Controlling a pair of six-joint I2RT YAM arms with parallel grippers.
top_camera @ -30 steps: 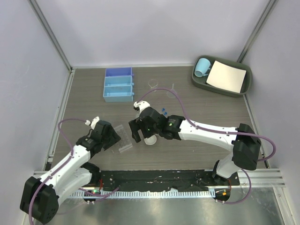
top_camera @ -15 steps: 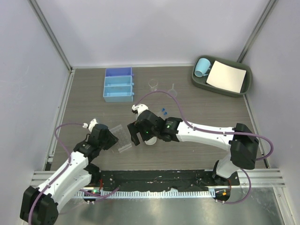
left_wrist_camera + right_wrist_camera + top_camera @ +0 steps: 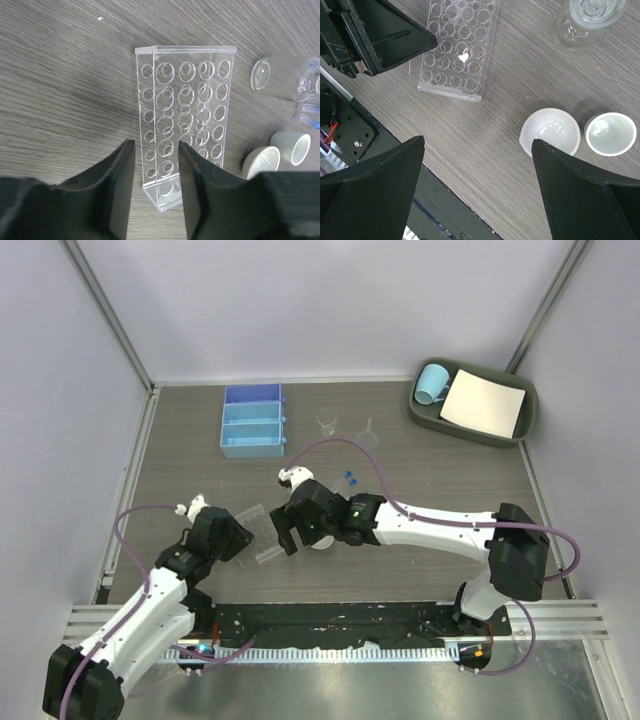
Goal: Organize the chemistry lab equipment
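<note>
Left gripper (image 3: pixel 154 175): jaws spread, near end of tube rack (image 3: pixel 182 110) between them. Rack flat on table (image 3: pixel 60 75). Likely light, stiff, slick, brittle; pinch across long side walls. Right gripper (image 3: pixel 477 192): spread wide, empty, over white dishes (image 3: pixel 550 132).

Colours and patterns noted
The clear rack (image 3: pixel 182 125) is patterned with round holes; white dishes (image 3: pixel 550 131) are set against the grey wood-grained table (image 3: pixel 60 75)
</note>
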